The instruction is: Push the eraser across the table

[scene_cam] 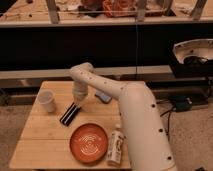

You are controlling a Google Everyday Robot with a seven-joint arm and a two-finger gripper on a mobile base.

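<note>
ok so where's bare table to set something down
Front-left of the table: bare wood in front of the cup, left of the orange plate. Also the strip behind the cup. Crowded mid-table: the gripper is at the eraser's far end, with the blue-grey object, bottle and arm to the right.

Dark wall with a pale ledge behind the table (45,140), speckled floor around it, tool (77,103) over its middle.

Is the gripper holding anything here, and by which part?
Cannot be told. The gripper sits at the far end of the black eraser on the table; a grasp is not visible.
</note>
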